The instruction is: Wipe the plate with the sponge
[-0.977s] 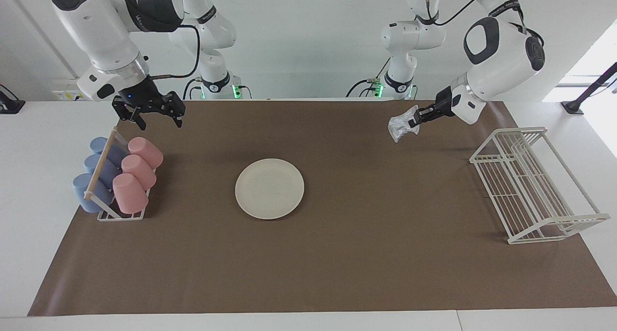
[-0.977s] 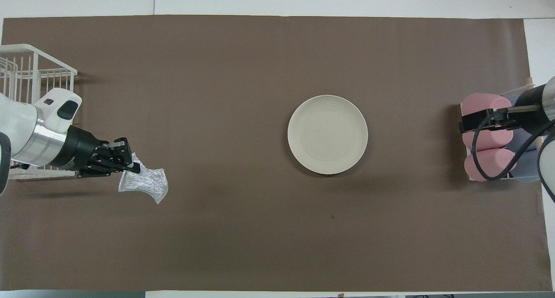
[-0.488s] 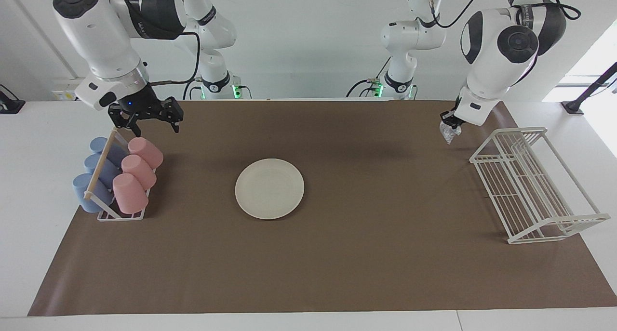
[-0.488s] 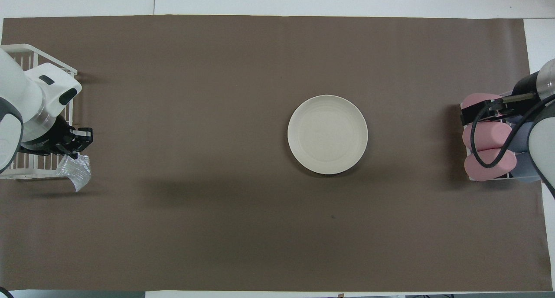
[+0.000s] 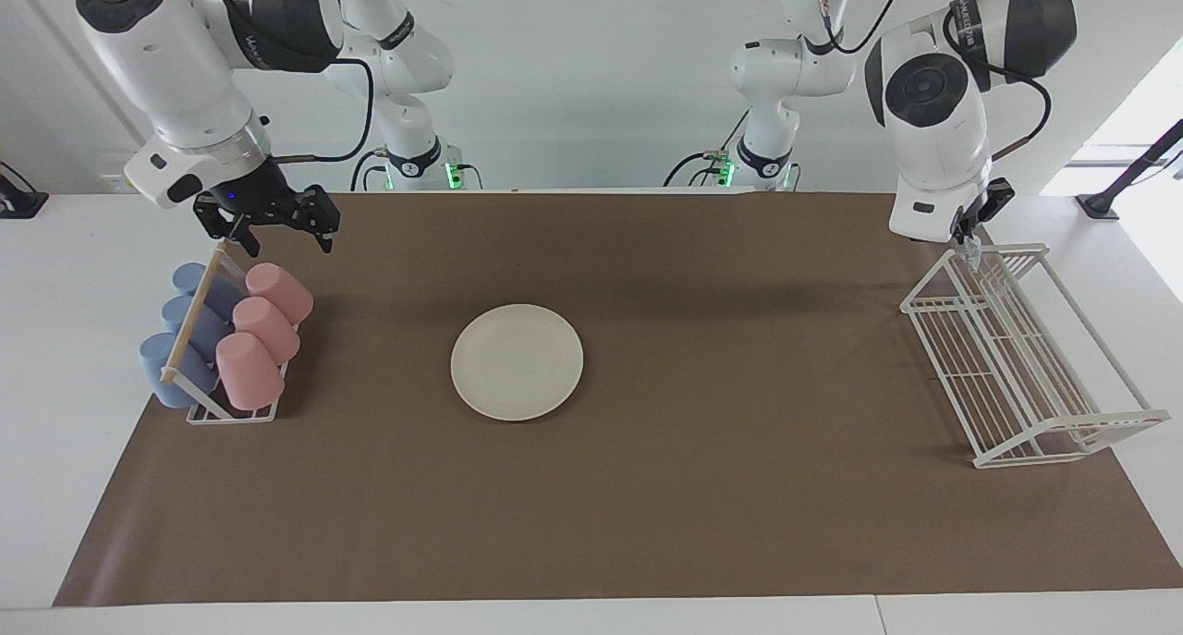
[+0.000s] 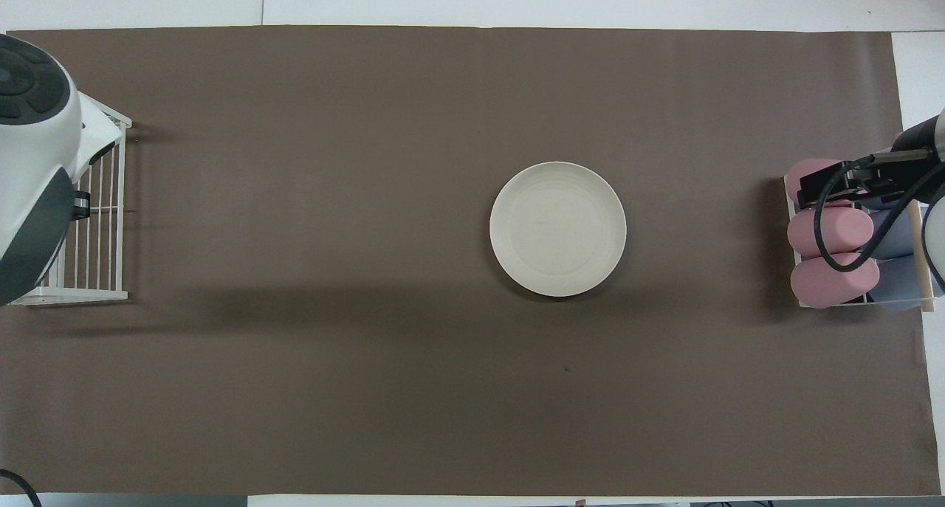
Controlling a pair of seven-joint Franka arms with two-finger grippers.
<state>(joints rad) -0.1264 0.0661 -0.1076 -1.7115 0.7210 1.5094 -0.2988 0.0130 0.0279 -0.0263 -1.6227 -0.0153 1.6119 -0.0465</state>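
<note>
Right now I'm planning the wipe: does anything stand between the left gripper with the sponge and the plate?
Nothing visible. The left gripper, a sliver of sponge under it, hangs over the wire rack; only bare mat leads to the plate.

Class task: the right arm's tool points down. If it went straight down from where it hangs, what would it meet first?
Probably the cup rack: the right tool, open, hangs over its end nearest the robots, likely meeting a pink cup or the wooden bar. Depth is uncertain.
</note>
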